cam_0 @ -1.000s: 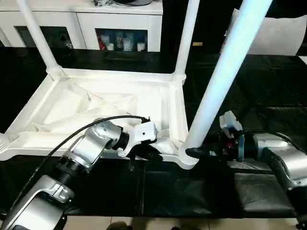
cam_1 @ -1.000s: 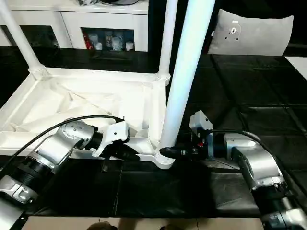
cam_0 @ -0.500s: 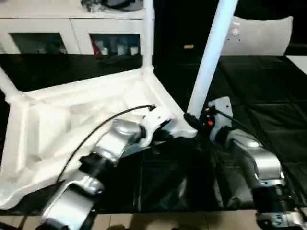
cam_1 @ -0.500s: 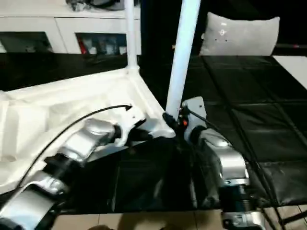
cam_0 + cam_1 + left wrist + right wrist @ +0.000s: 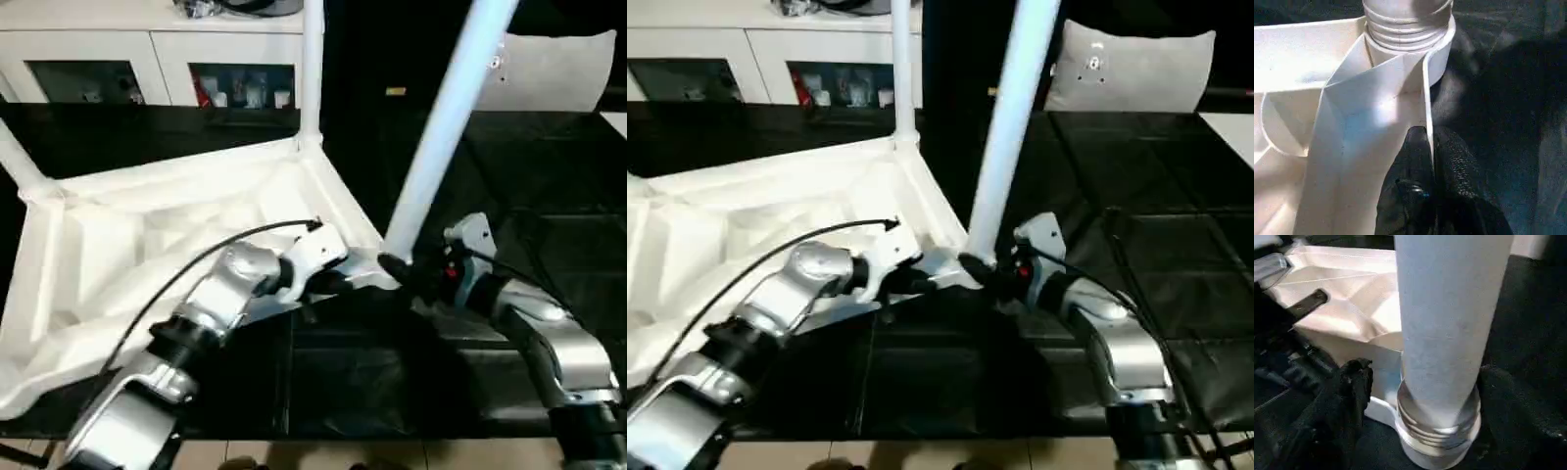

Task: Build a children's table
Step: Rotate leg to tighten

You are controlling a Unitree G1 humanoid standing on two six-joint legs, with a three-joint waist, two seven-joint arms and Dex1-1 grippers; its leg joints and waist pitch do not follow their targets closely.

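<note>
- My left gripper (image 5: 1431, 161) has its jaws clamped on the tabletop (image 5: 157, 235) rim.
- My right gripper (image 5: 1420, 396) has its jaws spread around the leg (image 5: 1449, 323), not touching it.

- White tapered plastic tube leg (image 5: 446, 132) nearest the camera: top cut off by the frame edge.
- Far thin white leg (image 5: 312, 69): top cut off too.
- White ribbed rectangular plastic tabletop (image 5: 118, 245): left end runs out of frame.
- Items on the white cabinet shelf (image 5: 240, 88): too small to identify.
- Silver left forearm (image 5: 186, 333) covers part of the tabletop's near rim.
</note>
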